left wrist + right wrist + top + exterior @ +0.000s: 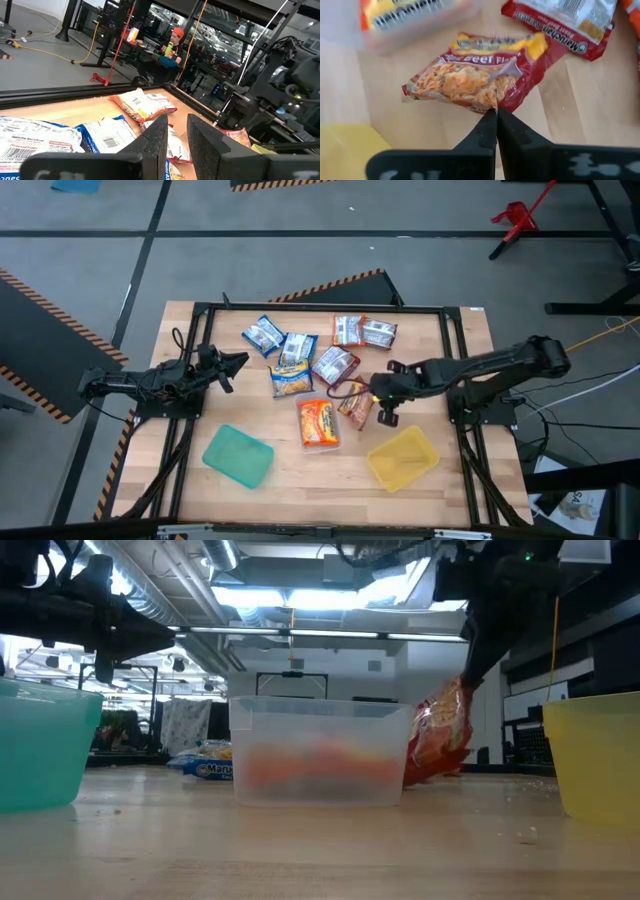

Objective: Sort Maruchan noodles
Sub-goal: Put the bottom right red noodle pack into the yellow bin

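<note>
At the counter's (330, 480) nine o'clock side the left gripper (236, 363) hovers with its fingers (156, 140) parted a narrow way, holding nothing. Below it, toward seven o'clock, sits the teal tray (238, 456). Across the middle lie the loose packets — two blue-white ones (264, 335) at about eleven o'clock, a blue-and-orange packet (290, 379) under them, red packets (362, 332) at about one o'clock. An orange packet (319, 423) rests in the clear tray (318, 752) at the centre. Just right of it, the right gripper (384, 402) has its fingers (489, 131) pinched tight on the edge of a red beef packet (470, 80) — it hangs tilted, its lower end near the counter. The yellow tray (404, 457) sits at five o'clock.
</note>
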Controlling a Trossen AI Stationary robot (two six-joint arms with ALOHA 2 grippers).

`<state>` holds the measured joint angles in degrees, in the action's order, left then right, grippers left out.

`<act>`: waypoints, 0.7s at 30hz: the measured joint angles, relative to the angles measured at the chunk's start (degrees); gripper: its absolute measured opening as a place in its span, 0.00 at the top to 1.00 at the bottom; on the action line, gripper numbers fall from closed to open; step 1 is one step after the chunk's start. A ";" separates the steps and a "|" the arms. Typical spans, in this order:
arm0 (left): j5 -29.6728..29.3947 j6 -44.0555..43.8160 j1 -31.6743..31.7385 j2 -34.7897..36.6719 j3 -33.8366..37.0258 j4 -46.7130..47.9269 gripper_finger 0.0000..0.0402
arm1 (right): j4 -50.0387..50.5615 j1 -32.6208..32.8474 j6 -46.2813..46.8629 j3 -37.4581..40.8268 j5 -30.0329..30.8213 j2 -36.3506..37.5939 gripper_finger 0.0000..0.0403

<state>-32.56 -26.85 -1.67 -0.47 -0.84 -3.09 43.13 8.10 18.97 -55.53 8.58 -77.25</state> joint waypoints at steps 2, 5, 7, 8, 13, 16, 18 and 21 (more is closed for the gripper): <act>0.00 0.00 -0.02 0.00 0.00 0.00 0.83 | -0.41 0.86 1.58 0.00 1.08 0.37 1.00; -0.02 -0.04 0.00 0.00 0.00 -0.03 0.83 | -0.22 2.04 3.88 0.00 2.83 1.69 1.00; -0.04 -0.06 -0.01 0.00 0.00 -0.04 0.83 | -0.23 2.83 5.28 0.00 4.23 2.84 1.00; -0.02 -0.04 0.00 0.00 0.00 -0.04 0.83 | -0.14 3.15 6.04 0.00 4.90 3.36 1.00; -0.16 -0.04 0.00 0.00 0.00 -0.07 0.83 | 0.95 3.63 7.77 0.00 5.82 4.98 1.00; -0.24 -0.04 -0.02 0.00 0.00 -0.04 0.83 | 1.84 3.48 6.14 -0.01 2.48 4.58 0.98; -0.31 -0.03 0.00 0.00 0.00 -0.04 0.83 | 1.74 2.96 3.55 0.00 0.49 3.65 0.93; -0.38 -0.02 -0.01 0.00 0.00 -0.04 0.83 | -1.29 2.28 -0.40 0.00 -2.76 1.73 0.78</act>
<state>-32.94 -26.87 -1.68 -0.47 -0.84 -3.14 41.84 10.39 18.57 -55.53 5.83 -75.52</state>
